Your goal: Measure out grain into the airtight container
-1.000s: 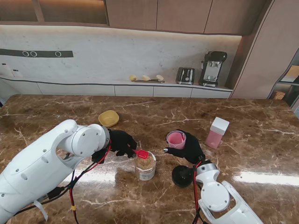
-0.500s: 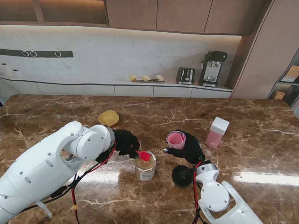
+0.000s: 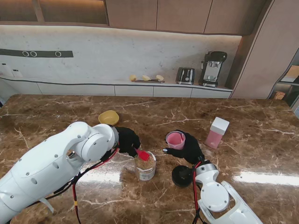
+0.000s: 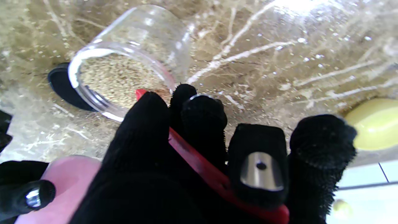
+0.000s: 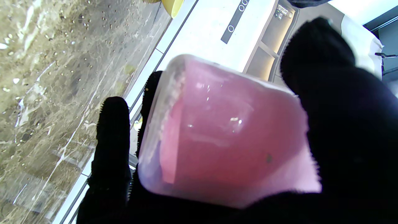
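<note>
Grain (image 4: 119, 79) fills the clear jar (image 3: 145, 167) standing on the desk (image 3: 243, 135) just ahead of the left hand (image 3: 127, 140), whose fingers (image 4: 203, 124) are closed on the handle of a red scoop (image 3: 143, 154), its bowl dipped at the jar's mouth. The right hand (image 3: 188, 149) is wrapped around a pink container (image 3: 176, 139), held upright off the desk well apart from the jar, with a black lid (image 3: 180, 176) lying nearer to me. Good practice, as a judgement, is to bury the bowl fully, lift it level past the rim, and bring the container's mouth close beneath before tipping.
</note>
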Controlling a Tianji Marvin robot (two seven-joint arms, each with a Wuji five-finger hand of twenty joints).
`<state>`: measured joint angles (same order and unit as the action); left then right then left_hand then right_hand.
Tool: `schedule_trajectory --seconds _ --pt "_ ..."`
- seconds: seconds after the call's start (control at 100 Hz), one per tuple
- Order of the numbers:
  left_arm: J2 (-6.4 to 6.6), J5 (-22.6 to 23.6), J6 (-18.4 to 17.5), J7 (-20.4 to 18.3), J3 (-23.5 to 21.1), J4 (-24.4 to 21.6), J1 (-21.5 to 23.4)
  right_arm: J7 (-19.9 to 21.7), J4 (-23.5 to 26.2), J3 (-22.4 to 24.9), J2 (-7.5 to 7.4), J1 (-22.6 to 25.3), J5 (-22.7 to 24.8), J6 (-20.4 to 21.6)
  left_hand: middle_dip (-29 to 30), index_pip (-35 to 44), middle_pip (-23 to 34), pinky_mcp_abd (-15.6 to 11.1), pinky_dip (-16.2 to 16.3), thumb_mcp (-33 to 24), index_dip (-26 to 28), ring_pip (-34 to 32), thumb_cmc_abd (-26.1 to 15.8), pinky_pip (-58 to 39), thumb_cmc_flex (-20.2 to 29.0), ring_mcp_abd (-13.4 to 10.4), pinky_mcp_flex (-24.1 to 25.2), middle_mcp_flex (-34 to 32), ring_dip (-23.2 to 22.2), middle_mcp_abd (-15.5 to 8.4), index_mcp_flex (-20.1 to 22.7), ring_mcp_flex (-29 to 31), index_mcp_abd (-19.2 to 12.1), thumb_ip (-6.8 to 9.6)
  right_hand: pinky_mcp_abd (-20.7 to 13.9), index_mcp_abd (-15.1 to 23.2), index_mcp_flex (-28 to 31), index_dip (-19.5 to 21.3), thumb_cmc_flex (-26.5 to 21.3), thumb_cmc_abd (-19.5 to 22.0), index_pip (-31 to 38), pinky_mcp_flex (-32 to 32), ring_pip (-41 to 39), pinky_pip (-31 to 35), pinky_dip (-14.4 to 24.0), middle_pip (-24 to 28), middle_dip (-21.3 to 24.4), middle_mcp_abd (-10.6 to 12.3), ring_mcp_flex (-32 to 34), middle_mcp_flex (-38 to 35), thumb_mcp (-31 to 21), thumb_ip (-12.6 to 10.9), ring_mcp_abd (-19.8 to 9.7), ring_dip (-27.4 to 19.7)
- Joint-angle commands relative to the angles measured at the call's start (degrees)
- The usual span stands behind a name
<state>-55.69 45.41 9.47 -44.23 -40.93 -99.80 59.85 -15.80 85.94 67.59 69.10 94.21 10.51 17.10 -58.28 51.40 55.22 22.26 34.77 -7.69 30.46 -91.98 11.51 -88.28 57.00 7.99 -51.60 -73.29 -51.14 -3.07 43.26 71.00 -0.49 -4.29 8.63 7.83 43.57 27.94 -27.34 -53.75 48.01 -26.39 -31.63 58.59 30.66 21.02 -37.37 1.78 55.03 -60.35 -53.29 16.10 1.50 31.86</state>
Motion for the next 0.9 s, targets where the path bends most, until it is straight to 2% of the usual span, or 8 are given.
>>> schedule_trajectory --seconds 0.0,0.03,0.07,0.38,0.4,0.43,0.69,0.89 --pt "-0.09 0.6 -0.8 0.3 -0.6 -0.6 1.0 0.8 -0.2 -0.1 0.16 0.3 -0.5 -0.2 0.5 1.1 0.1 0.7 -0.9 -3.0 -1.2 -6.7 1.3 -5.1 -0.6 -0.3 -2.2 -4.6 0.7 -0.6 1.2 1.7 0.6 -0.4 -0.2 10.1 5.3 0.3 -4.6 11.4 2.8 0.2 0.1 -1.1 1.2 -0.3 0.5 2.1 -1.3 0.6 -10.7 0.3 -1.9 -0.4" --pt "-0.15 1.4 -1.1 0.4 -0.8 -0.7 1.3 0.8 -0.2 -0.1 0.17 0.3 -0.5 -0.2 0.5 1.0 0.1 0.6 -0.9 -3.1 -1.4 -6.7 1.6 -5.1 -0.7 -0.3 -2.3 -4.6 0.7 -0.6 1.3 1.7 0.7 -0.36 -0.2 10.1 5.3 0.3 -4.5 11.5 2.8 0.2 0.1 -1.1 1.2 -0.3 0.5 2.1 -1.4 0.6 -10.7 0.3 -1.9 -0.5" --pt "-0.21 2.2 -1.5 0.6 -0.9 -0.8 1.6 0.8 -0.2 -0.1 0.17 0.3 -0.5 -0.2 0.9 1.7 0.4 0.6 -0.7 -6.1 -2.8 -6.7 2.3 -5.0 -2.3 -0.2 -2.4 -4.5 0.7 -0.6 1.2 1.7 0.8 -0.79 -0.2 10.1 5.3 0.3 -4.5 11.5 2.8 0.2 0.1 -1.1 1.2 -0.3 0.5 2.0 -1.4 0.6 -10.7 0.3 -1.9 -0.4" --pt "-0.7 6.8 -4.4 3.0 0.6 -0.9 1.8 0.9 -0.2 -0.2 0.19 0.3 -0.8 -0.2 1.3 0.5 0.8 0.5 -0.9 -8.4 -5.2 -6.9 4.1 -5.0 -3.0 0.2 -3.1 -4.7 0.8 -0.6 2.4 1.7 2.0 -0.8 -0.1 10.0 5.3 0.3 -4.3 11.5 2.8 0.3 0.1 -1.1 1.2 -0.3 0.6 2.1 -1.4 0.6 -10.7 0.4 -1.8 -0.4" --pt "-0.72 7.0 -4.5 3.0 0.7 -0.9 1.7 0.9 -0.2 -0.2 0.19 0.3 -0.8 -0.2 2.0 1.2 1.1 0.4 -1.2 -11.1 -6.2 -6.9 4.7 -5.1 -4.3 0.2 -3.1 -4.7 0.9 -0.5 2.3 1.7 2.2 -1.35 -0.1 10.0 5.3 0.3 -4.4 11.6 2.8 0.3 0.1 -1.1 1.2 -0.3 0.6 2.0 -1.4 0.6 -10.7 0.3 -1.8 -0.4" --pt "-0.74 7.3 -4.5 3.0 1.0 -1.1 1.6 0.9 -0.2 -0.2 0.2 0.4 -0.9 -0.2 2.2 1.3 1.2 0.4 -1.2 -11.9 -6.6 -6.9 5.0 -5.1 -4.7 0.2 -3.1 -4.6 0.9 -0.3 2.4 1.7 2.4 -1.54 -0.1 10.0 5.2 0.3 -4.4 11.5 2.7 0.3 0.1 -1.1 1.2 -0.2 0.6 2.0 -1.4 0.6 -10.7 0.3 -1.9 -0.4" --pt "-0.88 9.4 -5.8 3.7 3.2 -1.2 0.6 1.0 -0.2 -0.1 0.21 0.4 -1.2 0.1 2.3 0.9 1.2 0.7 -1.3 -12.6 -7.2 -6.9 5.4 -5.0 -5.0 0.5 -3.0 -4.7 0.9 -0.3 2.9 1.7 2.6 -1.56 -0.2 10.1 5.2 0.3 -4.3 11.6 2.7 0.3 0.0 -1.1 1.2 -0.2 0.6 2.1 -1.4 0.6 -10.6 0.4 -1.8 -0.4" --pt "-0.78 8.7 -5.8 3.7 5.8 -0.2 -1.2 0.9 -0.2 0.0 0.22 0.4 -1.2 0.2 2.3 1.1 1.2 0.5 -1.3 -12.8 -7.2 -6.8 5.5 -4.9 -5.2 0.4 -2.8 -4.6 0.9 -0.4 2.9 1.7 2.0 -1.62 -0.2 10.0 5.3 0.3 -4.3 11.6 2.8 0.3 0.0 -1.1 1.2 -0.2 0.7 2.0 -1.4 0.6 -10.6 0.4 -1.9 -0.4"
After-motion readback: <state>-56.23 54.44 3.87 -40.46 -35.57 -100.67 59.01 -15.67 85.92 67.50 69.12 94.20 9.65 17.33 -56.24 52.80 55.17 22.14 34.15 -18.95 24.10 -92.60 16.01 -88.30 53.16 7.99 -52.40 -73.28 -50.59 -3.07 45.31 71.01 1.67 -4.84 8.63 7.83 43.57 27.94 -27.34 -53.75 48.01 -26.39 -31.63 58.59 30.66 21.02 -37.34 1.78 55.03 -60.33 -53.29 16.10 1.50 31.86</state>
